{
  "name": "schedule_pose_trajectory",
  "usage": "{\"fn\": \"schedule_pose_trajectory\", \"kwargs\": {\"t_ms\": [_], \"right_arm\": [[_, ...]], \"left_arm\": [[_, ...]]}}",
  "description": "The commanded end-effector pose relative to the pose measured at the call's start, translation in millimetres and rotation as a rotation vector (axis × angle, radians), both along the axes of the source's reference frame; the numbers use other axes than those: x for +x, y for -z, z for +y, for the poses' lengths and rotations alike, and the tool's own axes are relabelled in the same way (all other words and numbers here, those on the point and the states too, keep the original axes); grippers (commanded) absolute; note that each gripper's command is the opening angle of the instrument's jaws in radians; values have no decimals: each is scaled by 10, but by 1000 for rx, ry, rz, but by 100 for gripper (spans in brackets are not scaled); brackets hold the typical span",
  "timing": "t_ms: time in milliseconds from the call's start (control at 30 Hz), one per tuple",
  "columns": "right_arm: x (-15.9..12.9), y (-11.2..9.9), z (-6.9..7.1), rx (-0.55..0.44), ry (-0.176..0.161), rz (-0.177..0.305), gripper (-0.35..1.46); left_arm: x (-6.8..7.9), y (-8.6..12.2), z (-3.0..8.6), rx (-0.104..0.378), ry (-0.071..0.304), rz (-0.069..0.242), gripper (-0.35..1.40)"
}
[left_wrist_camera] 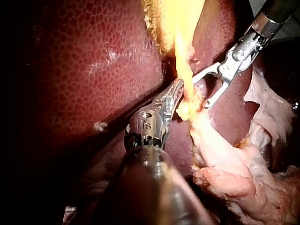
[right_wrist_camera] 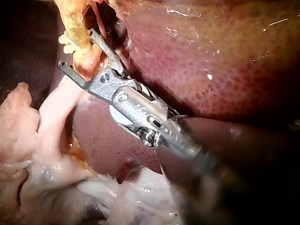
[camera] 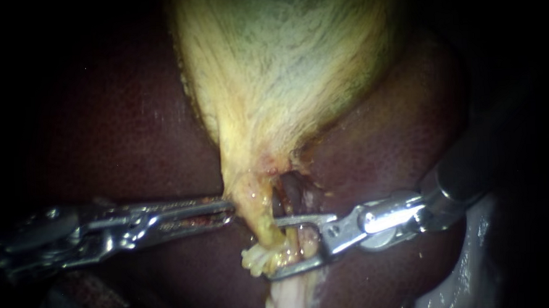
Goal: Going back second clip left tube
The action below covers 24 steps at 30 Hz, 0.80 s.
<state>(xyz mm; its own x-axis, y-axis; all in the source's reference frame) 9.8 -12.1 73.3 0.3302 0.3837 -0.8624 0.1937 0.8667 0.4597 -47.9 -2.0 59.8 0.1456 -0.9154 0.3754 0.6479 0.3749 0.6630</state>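
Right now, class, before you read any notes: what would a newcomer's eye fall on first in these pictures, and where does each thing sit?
The pale yellow gallbladder fills the upper middle of the endoscope view against the dark red liver, narrowing to a thin stalk. My right instrument has its jaws open on either side of the stalk's lower end. My left instrument points its tip at the stalk from the other side.

The left instrument (camera: 226,212) was held level, jaws closed together; the right instrument (camera: 273,247) was held with jaws spread wide.
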Motion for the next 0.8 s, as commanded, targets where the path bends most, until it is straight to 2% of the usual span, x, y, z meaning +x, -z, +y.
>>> {"fn": "schedule_pose_trajectory", "kwargs": {"t_ms": [33,133,367,500,533,700,800], "right_arm": [[-8,5,5,-1,-23,-10,60],[-28,18,19,8,-58,-28,60],[-69,49,54,-40,-80,-31,60],[-83,68,65,-77,-84,-30,60],[-85,72,66,-84,-80,-26,60],[-92,92,68,-133,-12,27,60],[-91,99,68,-152,-4,35,60]], "left_arm": [[0,0,0,0,0,0,-21],[0,0,0,0,0,0,-21],[0,0,0,0,0,0,-21],[0,1,0,0,0,0,-21],[0,1,0,0,0,0,-21],[0,0,0,0,0,0,-21],[-1,0,0,0,0,0,-21]]}}
